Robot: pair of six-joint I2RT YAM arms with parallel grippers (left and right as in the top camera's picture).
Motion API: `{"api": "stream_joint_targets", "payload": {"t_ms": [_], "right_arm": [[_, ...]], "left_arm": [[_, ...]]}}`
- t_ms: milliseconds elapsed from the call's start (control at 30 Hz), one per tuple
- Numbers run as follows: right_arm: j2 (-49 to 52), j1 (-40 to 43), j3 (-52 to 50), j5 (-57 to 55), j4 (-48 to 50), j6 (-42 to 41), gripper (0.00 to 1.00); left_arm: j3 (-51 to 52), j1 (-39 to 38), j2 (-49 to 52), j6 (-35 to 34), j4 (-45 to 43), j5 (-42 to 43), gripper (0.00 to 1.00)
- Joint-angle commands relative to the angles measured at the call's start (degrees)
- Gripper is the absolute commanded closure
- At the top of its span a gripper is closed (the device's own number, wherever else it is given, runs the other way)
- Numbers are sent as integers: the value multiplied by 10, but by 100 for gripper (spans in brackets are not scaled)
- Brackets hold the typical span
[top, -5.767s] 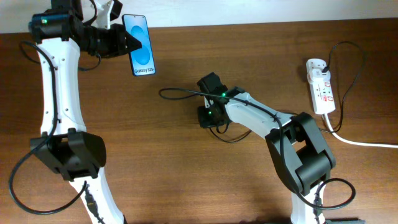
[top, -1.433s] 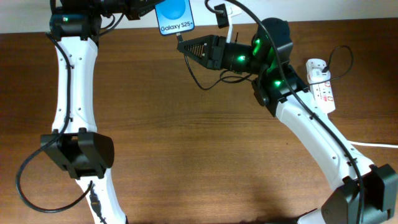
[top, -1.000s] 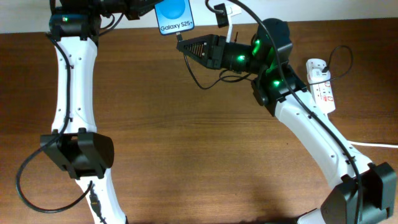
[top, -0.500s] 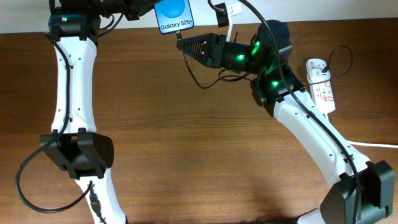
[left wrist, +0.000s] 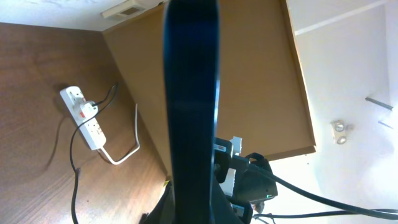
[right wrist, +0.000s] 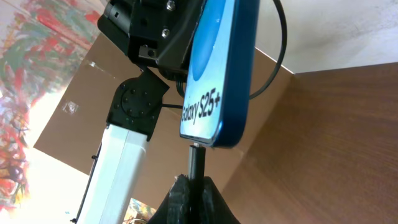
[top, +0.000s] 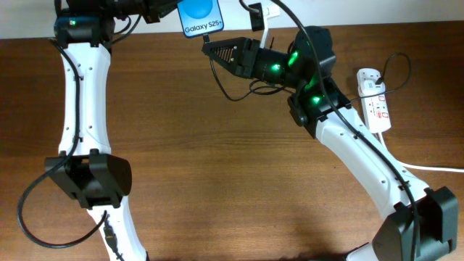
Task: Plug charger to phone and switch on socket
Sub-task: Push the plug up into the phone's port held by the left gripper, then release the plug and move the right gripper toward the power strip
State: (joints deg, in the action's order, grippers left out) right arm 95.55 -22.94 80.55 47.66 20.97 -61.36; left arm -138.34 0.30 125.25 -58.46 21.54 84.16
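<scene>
The phone (top: 201,17) with its blue "Galaxy S25+" screen is held up in the air at the far edge by my left gripper (top: 161,9), which is shut on it. In the left wrist view the phone (left wrist: 191,106) shows edge-on as a dark bar between the jaws. My right gripper (top: 214,51) is shut on the charger connector (right wrist: 196,163), whose metal tip touches the phone's bottom edge (right wrist: 214,140). The thin black charger cable (top: 230,93) loops down from the gripper. The white socket strip (top: 375,100) lies at the right.
A thick white cord (top: 424,167) runs from the strip off the right edge. A thin black cable (top: 403,59) arcs from the strip's plug. The brown wooden table (top: 217,181) spans the view, with a pale wall along the far edge.
The right gripper with the connector has moved up and slightly left toward the phone's bottom edge. The phone has shifted right and toward the far edge.
</scene>
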Motion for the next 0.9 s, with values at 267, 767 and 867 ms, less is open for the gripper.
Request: {"api": "stream_joint_targets", "payload": {"t_ms": [267,767,867], "right_arm": [[-3,-3,16,-30,0,13,38],[-9,8,16,-62,-201,131,8],[-24,37,17,-126,-319,196,5]], "left_arm": [[-6,-17,-2,7,2,39,100],[-4,26,54,78,22,-4,100],[-4,25,60,148,82,-25,100]]}}
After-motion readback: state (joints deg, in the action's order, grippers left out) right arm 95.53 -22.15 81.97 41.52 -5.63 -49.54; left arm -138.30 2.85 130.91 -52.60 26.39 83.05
